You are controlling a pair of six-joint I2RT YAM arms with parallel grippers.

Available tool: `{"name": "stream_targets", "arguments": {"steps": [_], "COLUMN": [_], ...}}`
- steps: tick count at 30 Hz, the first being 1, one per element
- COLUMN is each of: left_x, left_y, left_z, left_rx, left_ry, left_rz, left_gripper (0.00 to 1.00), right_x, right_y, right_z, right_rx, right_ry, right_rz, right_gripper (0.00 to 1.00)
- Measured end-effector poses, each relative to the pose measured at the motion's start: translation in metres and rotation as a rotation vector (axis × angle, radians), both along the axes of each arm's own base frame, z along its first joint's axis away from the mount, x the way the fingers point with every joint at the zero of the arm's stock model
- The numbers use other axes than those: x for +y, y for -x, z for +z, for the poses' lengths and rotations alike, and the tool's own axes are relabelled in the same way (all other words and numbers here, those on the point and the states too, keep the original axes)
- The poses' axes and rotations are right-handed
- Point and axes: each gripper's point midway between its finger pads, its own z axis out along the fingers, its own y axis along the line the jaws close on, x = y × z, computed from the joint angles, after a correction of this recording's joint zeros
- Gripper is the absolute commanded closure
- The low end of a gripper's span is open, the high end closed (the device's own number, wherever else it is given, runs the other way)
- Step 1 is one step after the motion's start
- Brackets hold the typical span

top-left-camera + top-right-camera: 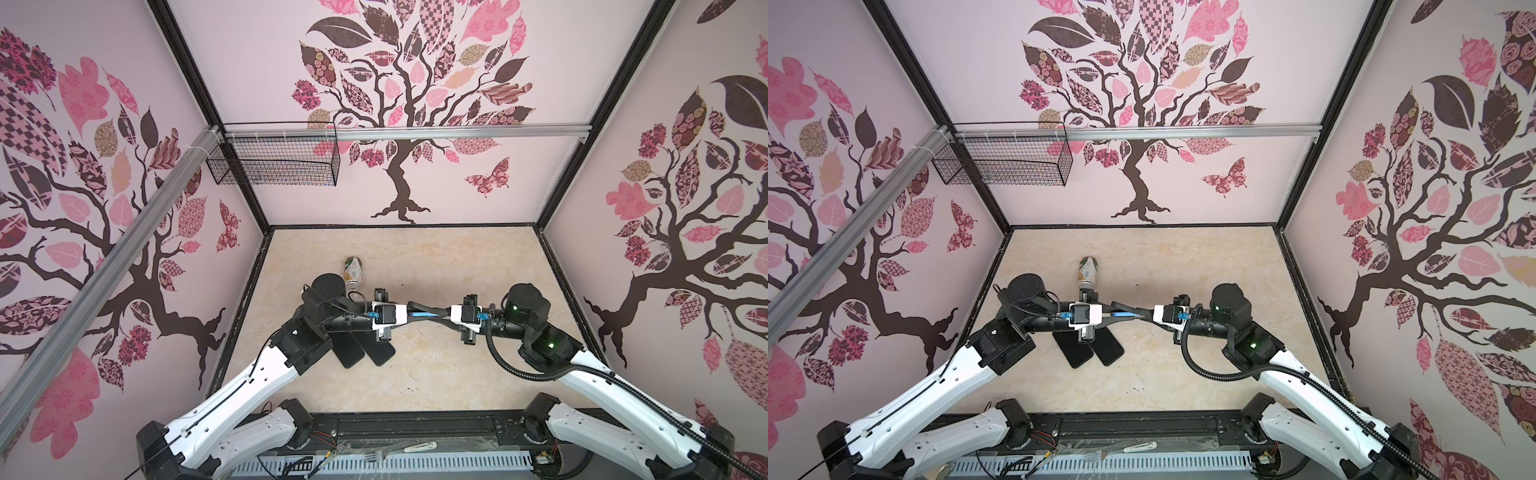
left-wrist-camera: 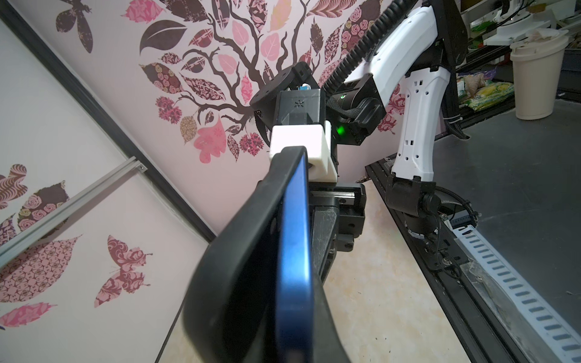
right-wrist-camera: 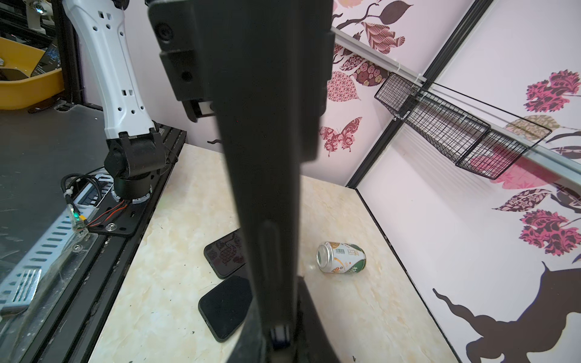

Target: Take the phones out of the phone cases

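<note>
**Operator:** Top views. Where is the work piece, and why there?

**Unit:** In both top views I hold the phone [image 1: 424, 316] in its phone case [image 1: 419, 306] clear of the bench [image 1: 457, 374], spanned between my two wrists. Neither face is pinned down, so the case can be flexed off. My left arm [image 1: 257, 374] and right arm [image 1: 590, 374] reach inward, forearms roughly level, tools pointing at each other. Two dark handsets [image 1: 380, 353] and a can [image 1: 353, 272] lie below, apart from the work.

**Operator:** Left wrist view.

**Unit:** The blue edge of the phone [image 2: 295, 251] runs away from the camera. The phone case [image 2: 239, 251] bows off it along one long side, while its far end cups the phone. My left jaws are together, clamped on the near end of the phone. Whether the case wall shares that pinch, I cannot tell. One finger [image 2: 323, 226] of my right tool lies alongside the far end.

**Operator:** Right wrist view.

**Unit:** The edge of the phone case [image 3: 267, 195] fills the middle and hides my right jaws. Apart or pressing, I cannot tell. Judgement: the phone is partly freed, and the far end needs peeling next.
</note>
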Motion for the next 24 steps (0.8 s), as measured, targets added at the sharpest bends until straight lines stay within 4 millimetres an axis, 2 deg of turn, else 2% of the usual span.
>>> {"name": "stream_targets", "arguments": {"steps": [2, 6, 8, 12, 17, 24], "left_x": [0.002, 0.009, 0.015, 0.025, 0.027, 0.025], "left_y": [-0.005, -0.028, -0.039, -0.049, -0.05, -0.051], "left_z": [-0.016, -0.061, -0.073, -0.088, -0.092, -0.102], "left_rx": [0.012, 0.066, 0.067, 0.02, -0.054, -0.095], "left_ry": [-0.053, -0.203, -0.255, -0.328, -0.364, -0.401], "left_rz": [0.038, 0.151, 0.204, 0.256, 0.25, 0.221], "left_gripper": [1.0, 1.0, 1.0, 1.0, 1.0, 1.0], "right_x": [-0.004, -0.019, -0.025, -0.028, -0.013, 0.006], "right_y": [0.003, 0.01, 0.012, 0.008, -0.007, -0.014], "right_z": [0.014, 0.045, 0.051, 0.049, 0.045, 0.03], "right_rx": [-0.024, -0.068, -0.076, -0.001, 0.194, 0.342], "right_ry": [-0.041, -0.129, -0.159, -0.166, -0.132, -0.062], "right_rz": [-0.012, -0.062, -0.093, -0.123, -0.122, -0.086], "right_gripper": [0.48, 0.38, 0.4, 0.46, 0.52, 0.54]}}
